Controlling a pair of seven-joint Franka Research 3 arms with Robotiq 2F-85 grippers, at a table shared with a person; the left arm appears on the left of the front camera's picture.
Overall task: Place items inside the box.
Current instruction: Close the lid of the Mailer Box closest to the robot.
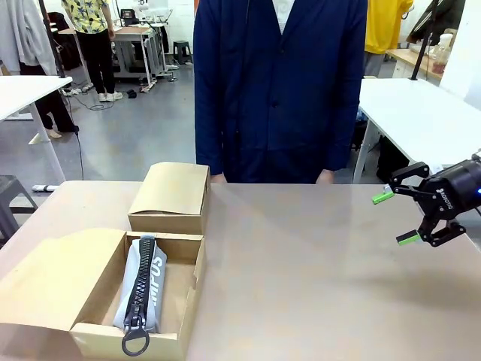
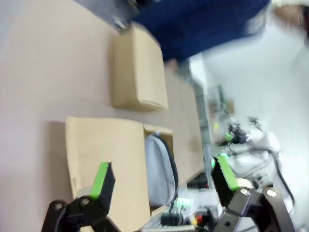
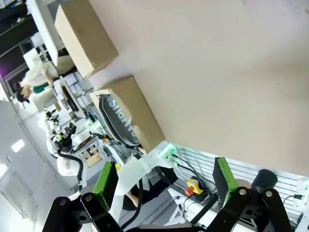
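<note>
Pencil case (image 1: 142, 289): nearest to the front camera, a pale grey-blue zip case that lies inside the open cardboard box (image 1: 189, 302) at the near left of the table.
Long axis: it runs from the near edge of the box toward the far side, a little tilted. The black zipper runs along the top, and the round pull ring (image 1: 134, 344) hangs over the near wall of the box.
Writing: white letters along the side of the case; I read something like "MPUS", the first part is hidden.
Right gripper (image 1: 396, 218): over the right edge of the table, above the bare surface, well apart from the box. The two green pads stand wide apart and nothing is between them.
Right wrist view: the same fingers (image 3: 106, 179) are spread, and the box with the case (image 3: 120, 123) is far beyond them, the letters seen sideways.
Left gripper (image 2: 161, 181): in its own wrist view the green pads are also wide apart, empty, held high outside the front view, facing the open flap (image 2: 108, 159) of the box.
Box flap: folded out flat to the left of the box.
Second box (image 1: 171, 197): closed, plain cardboard, just behind the open box, touching or almost touching it.
Person (image 1: 279, 86): stands at the far side in a dark blue coat, hands at the table edge.
Table (image 1: 316, 271): beige top.
</note>
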